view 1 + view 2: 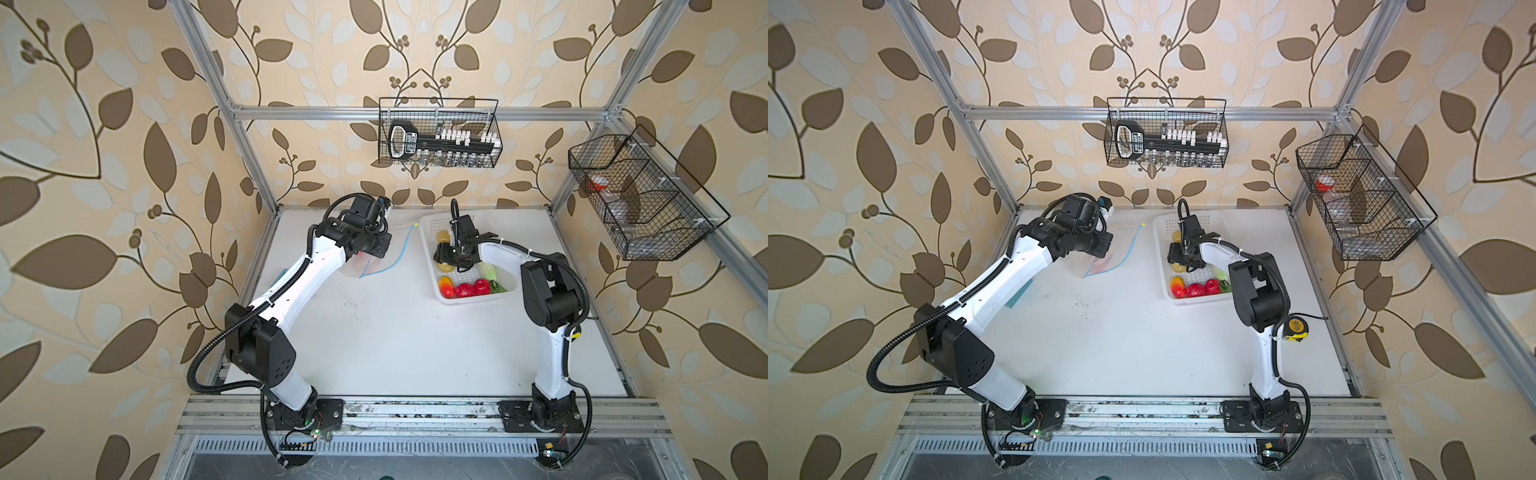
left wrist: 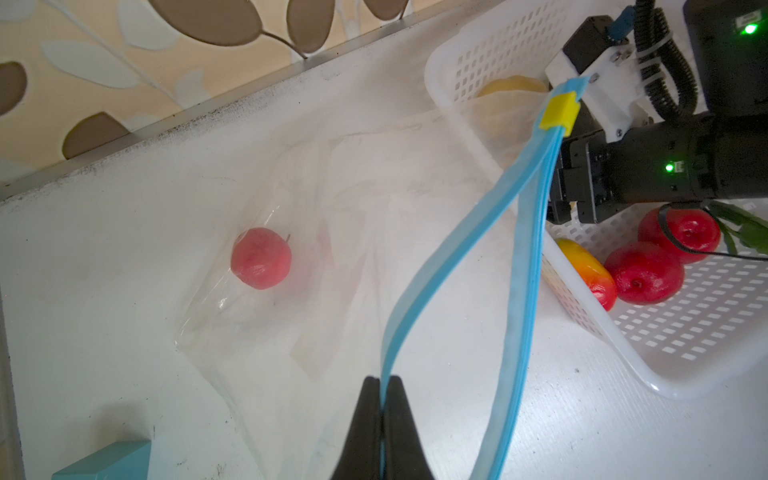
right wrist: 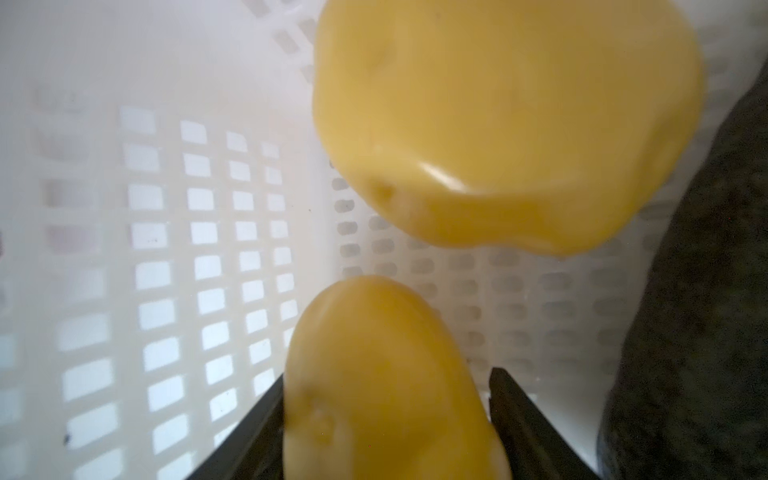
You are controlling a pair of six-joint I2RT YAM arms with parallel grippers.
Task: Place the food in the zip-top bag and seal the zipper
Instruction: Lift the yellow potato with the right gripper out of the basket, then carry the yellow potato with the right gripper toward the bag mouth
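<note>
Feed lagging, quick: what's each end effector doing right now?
Left end effector: closed on the zipper.
Right end effector: jaws around a potato, gripping it.

Ribbed black cables trail the white-shelled, black-jointed left arm (image 1: 299, 279) and right arm (image 1: 552, 361).

No readable text, label on black tool handle (image 1: 410, 141) too blurred

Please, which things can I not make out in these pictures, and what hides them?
Left gripper: in both top views its jaws are hidden beneath its own arm; only the left wrist view shows them, shut on the zipper.
Right gripper: in both top views its jaws are hidden too; the right wrist view shows them gripping the potato.
Eggplant: cut off by the right wrist view's edge.
Teal block: cut off by the left wrist view's edge.
</note>
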